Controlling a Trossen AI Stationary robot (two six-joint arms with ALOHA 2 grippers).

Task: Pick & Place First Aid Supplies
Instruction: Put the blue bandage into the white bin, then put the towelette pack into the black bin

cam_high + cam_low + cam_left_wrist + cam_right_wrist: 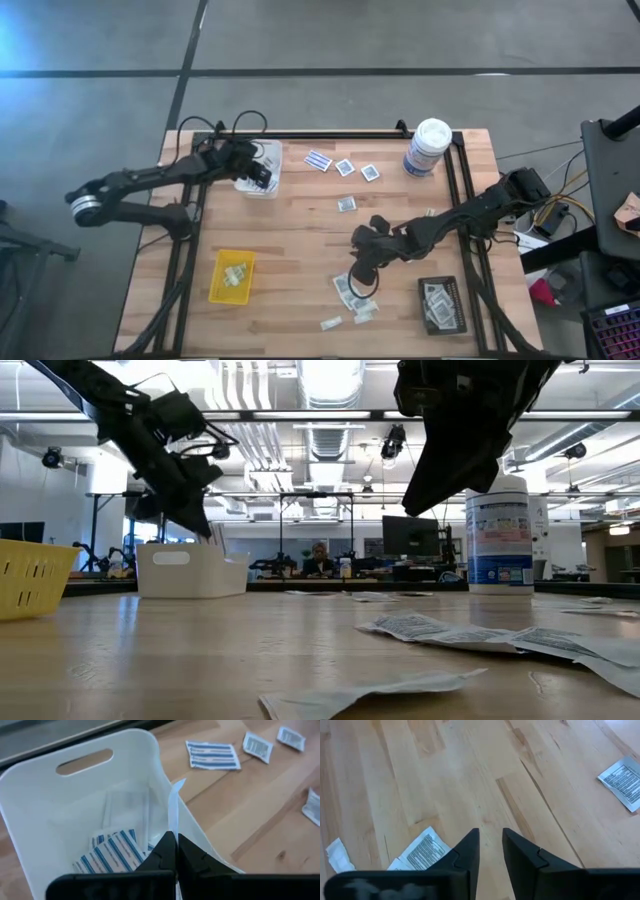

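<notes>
My left gripper (175, 836) hangs over the white tray (100, 785) at the table's far left (262, 172), shut on a thin pale packet (172, 805) that I see edge-on. Blue-and-white striped packets (112, 852) lie on the tray's floor. My right gripper (490, 837) is open above bare wood near the table's middle (357, 280), nothing between its fingers. A printed white packet (422, 850) lies just beside its fingers, and a cluster of packets (350, 292) lies under it. My left gripper pinches one end of the thin pale packet (173, 827) between its two fingers. The fingers slant down over the tray's inside, close to one side wall. The packet sticks out past the fingertips, lifted clear of the tray's floor.
Loose packets lie at the far side (319, 160), (345, 167), (369, 172) and mid-table (347, 204). A tall white canister (427, 147) stands far right. A yellow tray (232, 275) sits near left, a black tray (441, 303) near right. A person sits beyond the table (320, 557).
</notes>
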